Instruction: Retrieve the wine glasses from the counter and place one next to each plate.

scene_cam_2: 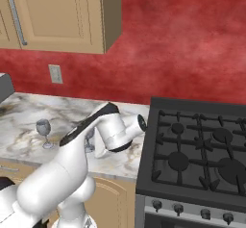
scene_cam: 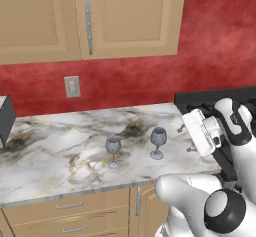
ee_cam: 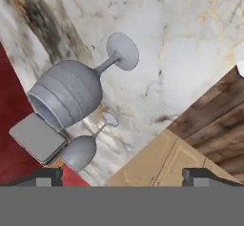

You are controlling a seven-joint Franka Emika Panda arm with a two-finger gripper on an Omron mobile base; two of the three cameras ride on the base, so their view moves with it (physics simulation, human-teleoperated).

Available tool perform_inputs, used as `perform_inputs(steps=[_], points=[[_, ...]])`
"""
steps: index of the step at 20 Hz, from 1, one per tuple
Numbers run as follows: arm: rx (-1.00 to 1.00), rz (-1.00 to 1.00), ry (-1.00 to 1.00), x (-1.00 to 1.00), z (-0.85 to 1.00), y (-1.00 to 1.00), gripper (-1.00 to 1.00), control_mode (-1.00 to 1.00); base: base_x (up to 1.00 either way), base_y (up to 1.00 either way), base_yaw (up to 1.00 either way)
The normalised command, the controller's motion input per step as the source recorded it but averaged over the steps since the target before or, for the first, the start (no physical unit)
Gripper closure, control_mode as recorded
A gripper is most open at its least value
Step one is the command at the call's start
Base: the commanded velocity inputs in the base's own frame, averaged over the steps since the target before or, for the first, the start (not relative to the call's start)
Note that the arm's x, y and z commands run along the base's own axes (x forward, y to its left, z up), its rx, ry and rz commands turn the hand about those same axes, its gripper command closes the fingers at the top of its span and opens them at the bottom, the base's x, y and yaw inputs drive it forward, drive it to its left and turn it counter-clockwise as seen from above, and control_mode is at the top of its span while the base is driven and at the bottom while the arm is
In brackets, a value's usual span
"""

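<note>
The claw (ee_cam: 122,175) is hanging spread wide with nothing in it, and the nearer of the 2 wine glasses (ee_cam: 71,90) is standing up straight on the counter (ee_cam: 190,53), sitting in the upper left of the hand view.

We see the counter (scene_cam: 60,156) as polished-looking white-grey marble with dark and golden veins, and on it two wine glasses (scene_cam: 113,151) (scene_cam: 158,142) of smooth, translucent grey-blue glass. Above and below the counter, the cabinets (scene_cam: 130,16) look like matt light tan wood with thin, shiny silver metal handles (scene_cam: 88,21). Right of the counter, the stove (scene_cam_2: 202,150) is matt black, and behind it the wall (scene_cam_2: 192,44) is mottled red.
</note>
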Motion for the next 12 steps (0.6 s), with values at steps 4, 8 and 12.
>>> perform_inputs(steps=[4, 8, 12], points=[[0.19, 0.0, 0.37, 0.36, -0.18, -0.03, -1.0, -1.0, 0.0, 0.0, 0.0], [0.17, 0.0, 0.44, 0.39, -0.24, 0.0, -1.0, -1.0, 0.0, 0.0, 0.0], [0.17, 0.0, 0.22, 0.4, -0.28, -0.08, -1.0, -1.0, 0.0, 0.0, 0.0]])
